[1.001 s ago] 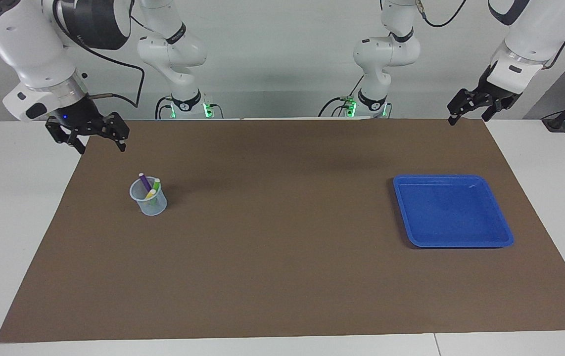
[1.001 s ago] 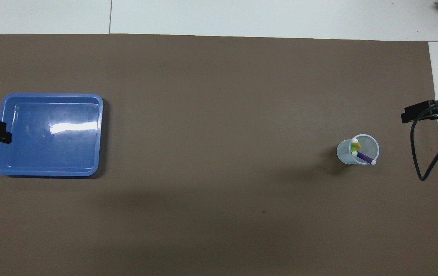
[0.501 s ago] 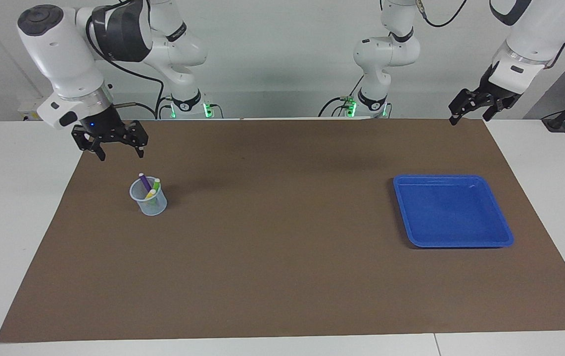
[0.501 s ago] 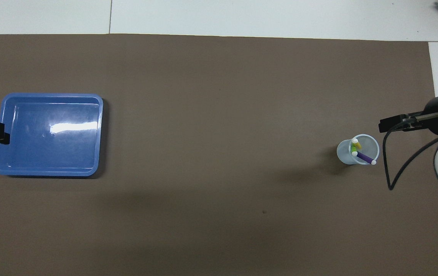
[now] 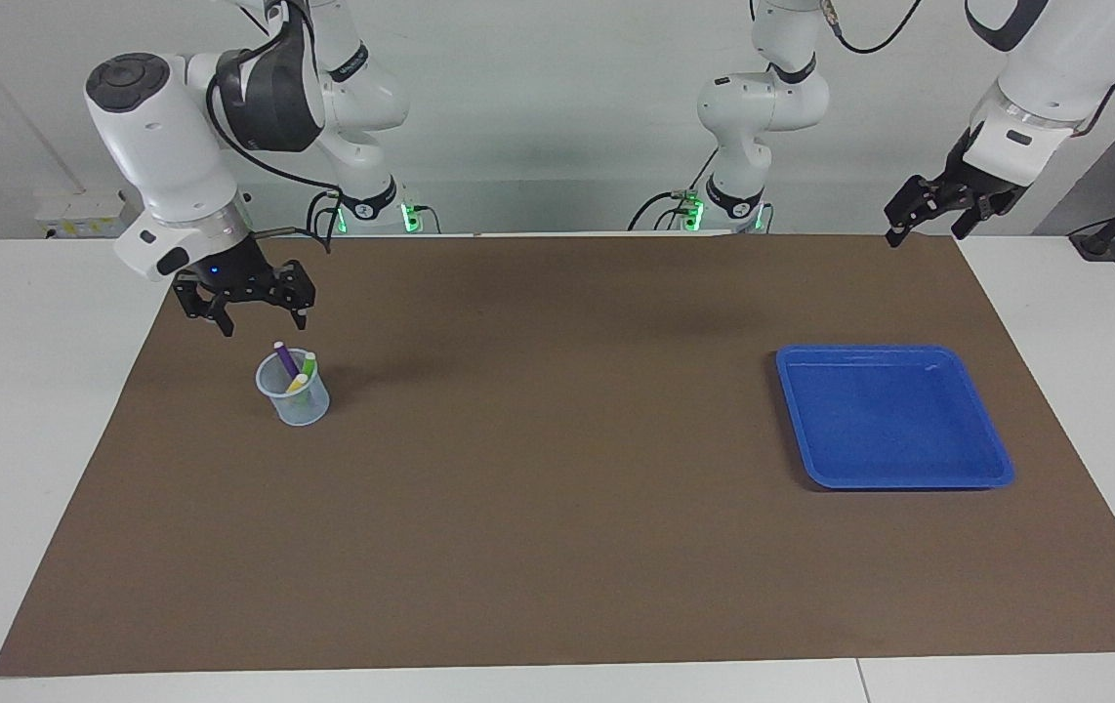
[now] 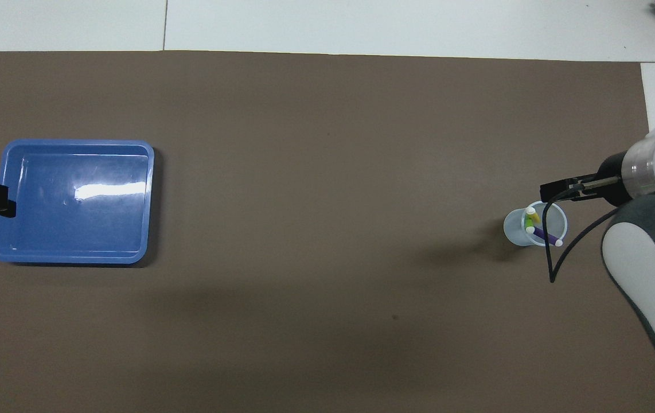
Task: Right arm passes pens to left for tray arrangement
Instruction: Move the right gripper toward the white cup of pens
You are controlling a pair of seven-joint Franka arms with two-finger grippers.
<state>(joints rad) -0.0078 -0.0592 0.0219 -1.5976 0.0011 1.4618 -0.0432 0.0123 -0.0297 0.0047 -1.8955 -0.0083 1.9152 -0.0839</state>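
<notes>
So the three pens [image 5: 293, 369] are stood tips-up in a little clear cup [image 5: 294, 395] toward the right arm's end of the desk [image 5: 557, 547], which leaves their tops easy to be pinched from above. The right claw [image 5: 245, 305] is held released and empty still well above the cup, moving toward it, apparently for the first pick. The left claw [image 5: 938, 210], also released, is parked by the empty blue tray [image 5: 894, 418], probably waiting to be handed a pen.

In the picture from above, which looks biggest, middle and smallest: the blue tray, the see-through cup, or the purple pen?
1. Blue tray, by far the biggest.
2. See-through cup, much smaller.
3. Purple pen, smallest; it stands inside the cup, so part of it is hidden.
</notes>
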